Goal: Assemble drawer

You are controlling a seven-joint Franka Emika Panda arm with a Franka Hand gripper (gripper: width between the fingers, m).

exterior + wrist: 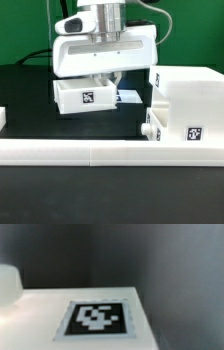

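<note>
A small white tray [84, 95] with a black-and-white tag on its front is held up above the dark table, left of the large white casing [186, 104]. My gripper [108, 84] reaches down onto the tray's end nearest the casing, and its fingers look closed on the tray's wall. In the wrist view the tray's tagged side [97, 318] fills the lower part, very close and blurred, and my fingertips are hidden. A rounded white shape [8, 283] shows at the edge of that view. A second small white part [3, 118] peeks in at the exterior view's left edge.
The long low white rail [90, 151] runs across the front of the table. A small tagged piece [131, 97] lies between the tray and the casing. A green backdrop stands behind the table.
</note>
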